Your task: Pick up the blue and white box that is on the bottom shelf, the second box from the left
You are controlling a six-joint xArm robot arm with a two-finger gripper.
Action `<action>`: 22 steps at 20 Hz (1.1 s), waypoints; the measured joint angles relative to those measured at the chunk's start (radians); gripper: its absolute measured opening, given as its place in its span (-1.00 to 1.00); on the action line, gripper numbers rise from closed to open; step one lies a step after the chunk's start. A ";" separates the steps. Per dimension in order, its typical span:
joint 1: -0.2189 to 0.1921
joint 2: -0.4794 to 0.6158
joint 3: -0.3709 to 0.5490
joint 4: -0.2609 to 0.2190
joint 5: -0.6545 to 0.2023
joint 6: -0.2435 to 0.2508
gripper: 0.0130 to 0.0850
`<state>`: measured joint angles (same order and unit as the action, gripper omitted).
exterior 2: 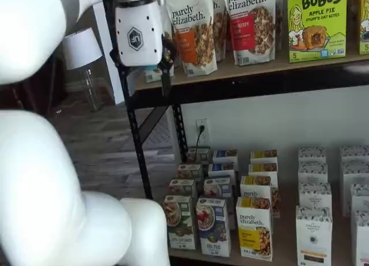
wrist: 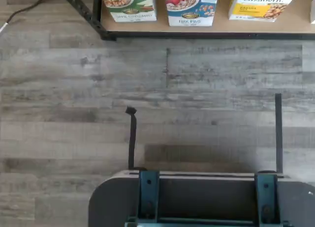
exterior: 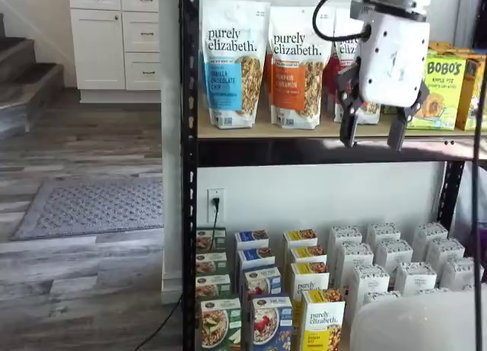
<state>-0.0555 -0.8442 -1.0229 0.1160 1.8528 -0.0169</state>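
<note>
White-bodied end effector with two black fingers hangs high, level with the tan wooden upper tier, fingers spread with a plain gap, nothing held; small upright blue and white box with oat-bowl picture stands at the front of the bottom shelf, between a green-trimmed carton and a yellow carton; front-row spot probably leaves it free to approach, though side gaps look tight; pick not yet begun.

Glossy printed card on the blue and white box; bottom shelf smooth tan wood.
</note>
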 joint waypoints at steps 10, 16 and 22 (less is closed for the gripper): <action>0.019 0.049 0.119 -0.011 -0.178 0.001 1.00; 0.035 0.094 0.182 -0.004 -0.272 0.007 1.00; 0.074 0.145 0.261 -0.029 -0.402 0.035 1.00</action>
<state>0.0183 -0.6990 -0.7623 0.0870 1.4505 0.0184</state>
